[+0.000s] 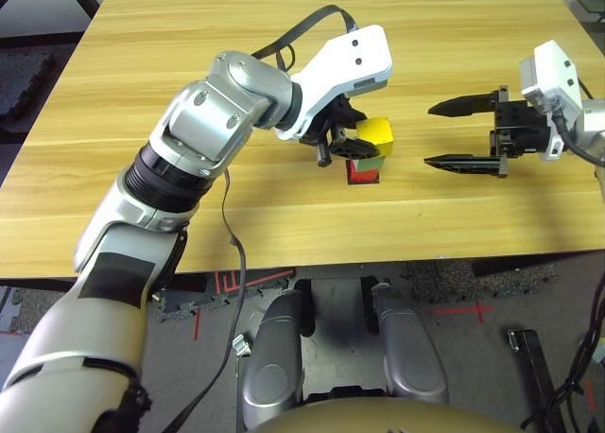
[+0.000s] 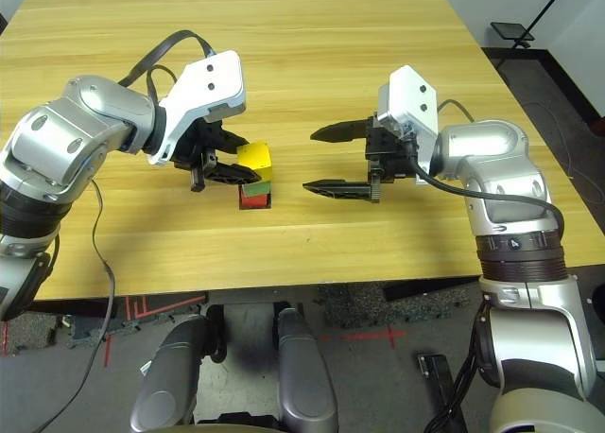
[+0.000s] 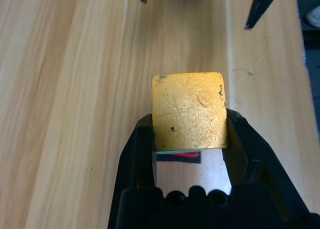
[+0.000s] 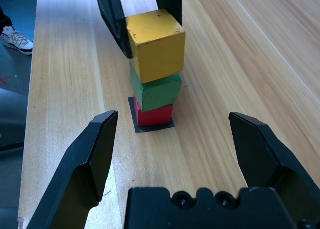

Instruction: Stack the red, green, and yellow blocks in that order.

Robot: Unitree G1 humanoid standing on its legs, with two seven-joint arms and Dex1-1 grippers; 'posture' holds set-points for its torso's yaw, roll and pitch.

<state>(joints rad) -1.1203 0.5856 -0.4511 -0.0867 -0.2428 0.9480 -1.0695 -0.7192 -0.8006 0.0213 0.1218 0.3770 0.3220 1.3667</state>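
Right wrist view: left pincer (image 4: 146, 26) clamped on yellow (image 4: 159, 51), at green (image 4: 156, 93), which sits on red (image 4: 154, 116) over black patch (image 4: 140, 128). Right pincer apart, empty. Cubes likely light, stiff; grip opposite side faces.

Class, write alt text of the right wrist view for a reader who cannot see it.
A yellow block, pinched by the left gripper, sits above a green block on a red one, over a black patch; the open right gripper faces them.
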